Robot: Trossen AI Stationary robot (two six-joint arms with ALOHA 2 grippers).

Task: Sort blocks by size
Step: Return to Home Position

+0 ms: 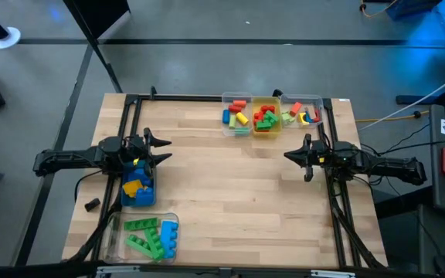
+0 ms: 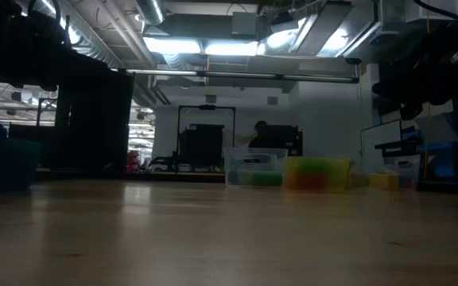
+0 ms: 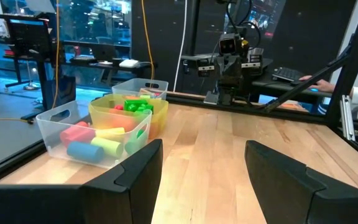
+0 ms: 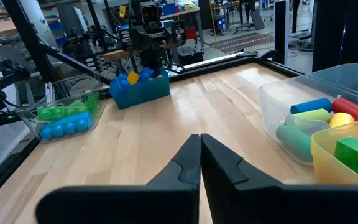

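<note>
The blocks lie sorted in bins, and none is in a gripper. Blue, red and yellow blocks (image 1: 236,116) fill a clear bin at the far edge, green and red ones (image 1: 266,118) a yellow bin beside it, and small ones (image 1: 306,116) a third clear bin. Yellow and blue blocks (image 1: 136,188) lie in a blue bin under my left arm. Long green and blue bars (image 1: 151,236) lie in a clear bin at the near left. My left gripper (image 1: 165,150) (image 3: 201,168) is open and empty above the table. My right gripper (image 1: 290,155) (image 4: 200,155) is shut and empty, facing it.
The three far bins (image 3: 98,127) stand side by side at the table's far edge. The blue bin (image 4: 140,89) and the clear near-left bin (image 4: 64,115) stand on the left side. A small black object (image 1: 92,204) lies near the left edge. Bare wood (image 1: 230,185) spans the middle.
</note>
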